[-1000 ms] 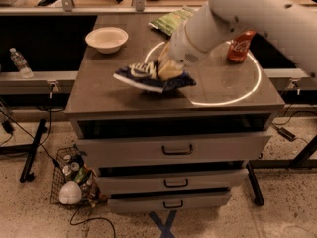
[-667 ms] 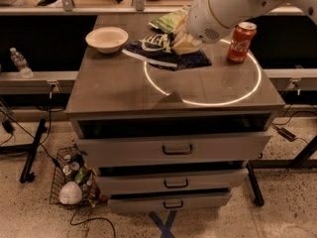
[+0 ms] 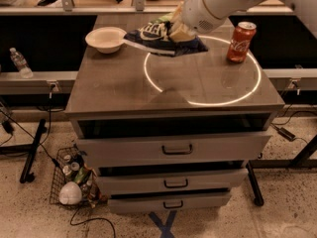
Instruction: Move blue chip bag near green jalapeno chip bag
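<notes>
A: Entry one, change recorded?

B: The blue bag (image 3: 161, 37) has been lifted higher above mid-surface. It is clenched in the end effector (image 3: 181, 33) and held clear of the surface (image 3: 173, 90).

A: Entry two, green bag?

B: The green bag (image 3: 164, 20) is mostly hidden, just behind the end effector. The blue bag is seen overlapping it.

A: Entry three, other items?

B: A bowl (image 3: 105, 37) is noted left of the end effector, a can (image 3: 240, 41) right. Both are apart from it and unmoved.

A: Status?

B: Placement is judged close. Lowering and release are not yet done.
</notes>
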